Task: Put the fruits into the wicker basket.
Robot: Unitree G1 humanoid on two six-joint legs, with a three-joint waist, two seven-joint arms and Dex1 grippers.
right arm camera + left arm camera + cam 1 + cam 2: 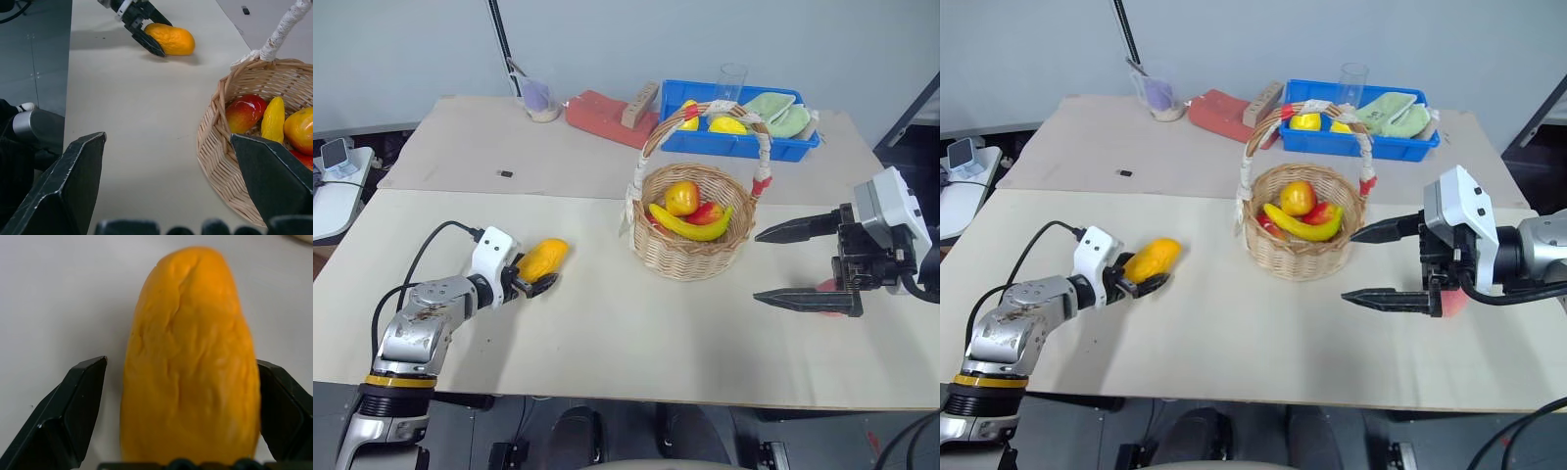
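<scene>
The left gripper sits low on the near table, its 2 black fingers spread wide on either side of the yellow-orange mango-like fruit. In the left wrist view the fruit lies between the fingers with a gap on 1 side, so the jaws are around it, not pressed shut on it. The fruit lies on the tabletop, well left of the wicker basket, with bare table between them.

The basket stands near the far edge of the near table, just before the seam with the second table. Its tall handle arches over a banana and red-yellow fruits already inside.

The right gripper hangs above the table to the right of the basket, pointing toward it, jaws gaping wide and empty. A pink-red peach shows partly behind this gripper, near the table's right edge; how it rests I cannot tell.

On the far table a blue bin stands right behind the basket handle.

Open tabletop runs along the near edge, in front of the basket and between the 2 grippers.
</scene>
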